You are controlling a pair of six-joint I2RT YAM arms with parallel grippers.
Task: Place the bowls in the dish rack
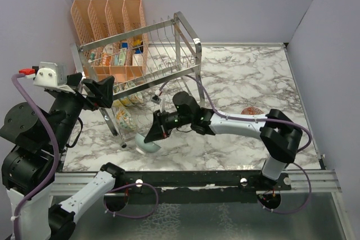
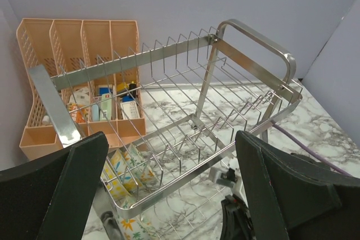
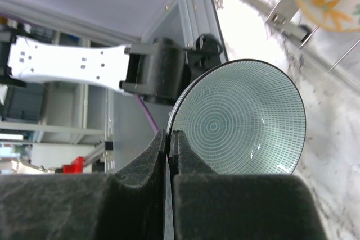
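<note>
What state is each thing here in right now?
teal bowl: held by its rim, outside the rack.
right gripper: shut on the teal bowl.
left gripper: open, empty.
dish rack: upright, upper tier bare.
racked bowls: standing in the lower tier.
red-orange bowl: on the table, not loaded.

A peach organizer (image 1: 107, 18) with four upright slots stands in the far left corner of the marbled surface (image 1: 247, 77), against lilac walls (image 1: 236, 4). Its lower compartments hold small bottles and cartons (image 1: 136, 57), their labels too small to read.
</note>
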